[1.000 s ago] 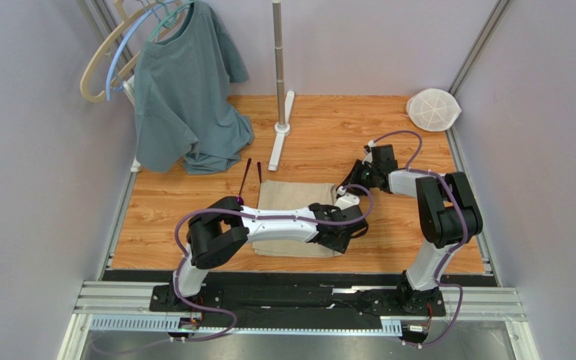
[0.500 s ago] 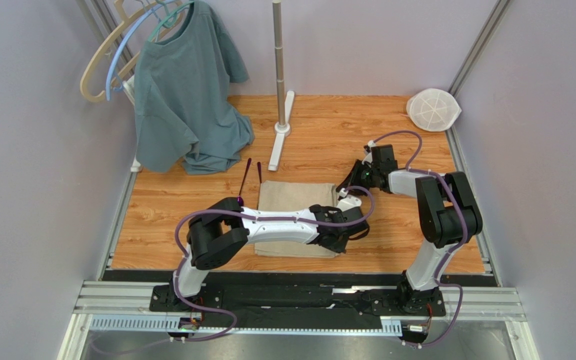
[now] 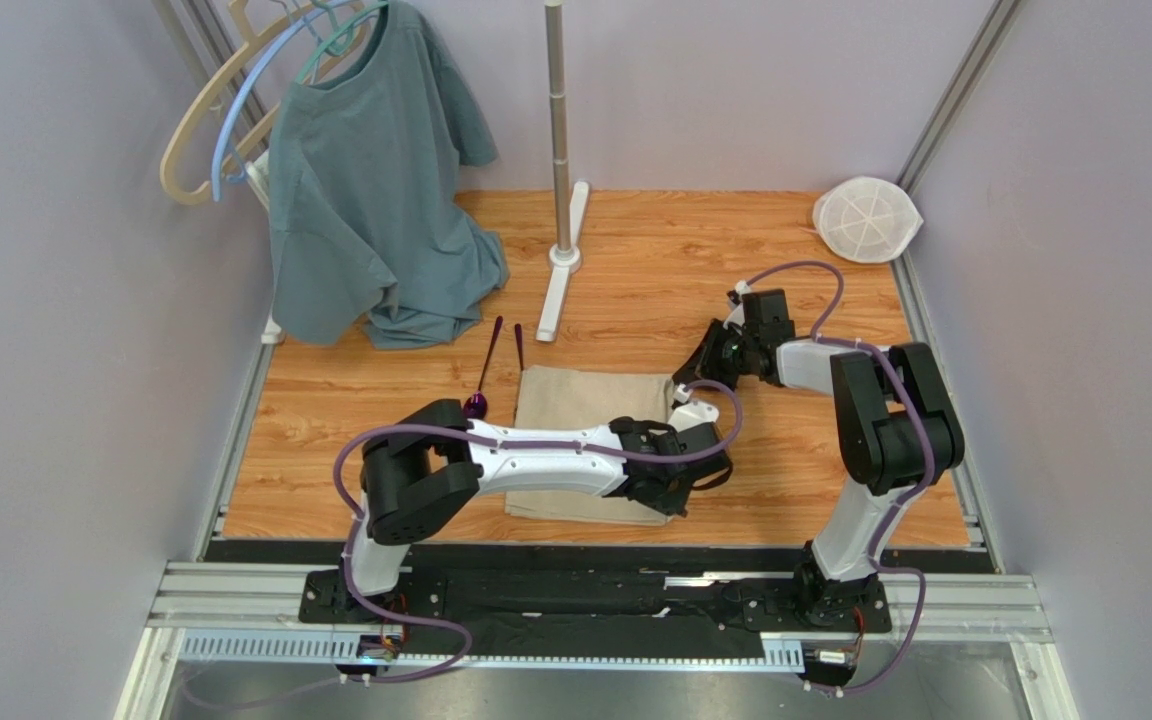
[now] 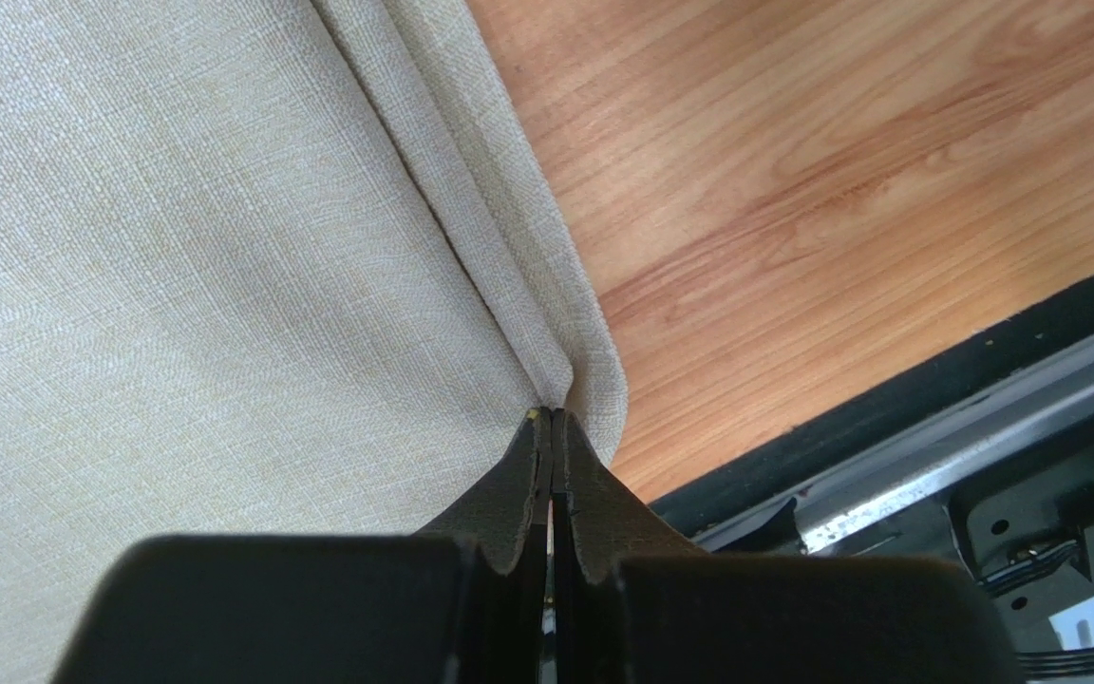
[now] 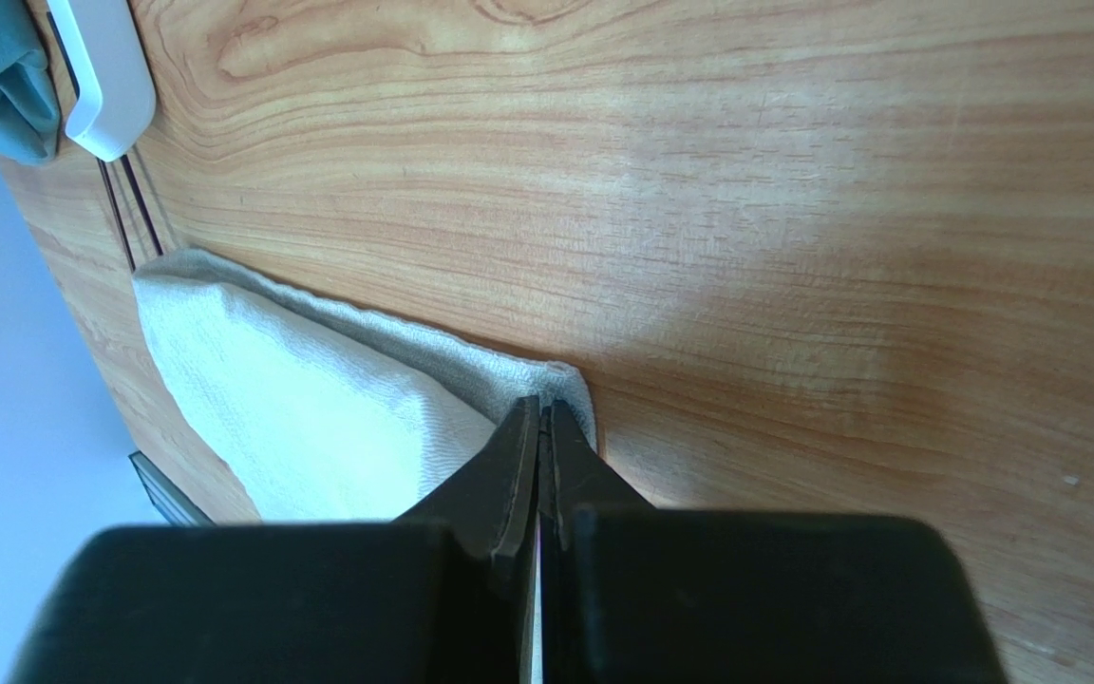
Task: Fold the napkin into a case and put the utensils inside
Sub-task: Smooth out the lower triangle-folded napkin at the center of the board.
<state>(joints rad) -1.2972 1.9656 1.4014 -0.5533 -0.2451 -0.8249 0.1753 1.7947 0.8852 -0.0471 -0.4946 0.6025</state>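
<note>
Two spoons (image 3: pixel 474 402) beside napkin (image 3: pixel 590 398), left pincer (image 4: pixel 551 421), right pincer (image 5: pixel 542 413) clamping corners

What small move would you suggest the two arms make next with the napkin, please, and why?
Probably let go of both corners, as the napkin already lies folded: the left claw is shut on the napkin's near right corner, the right claw on its far right corner.

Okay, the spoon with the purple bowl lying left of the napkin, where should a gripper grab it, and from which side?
Probably mid-handle of the spoon, coming straight down with the jaws closing across it. It lies flat on the table, handle thin and straight; the rounded shiny bowl would likely slip.
</note>
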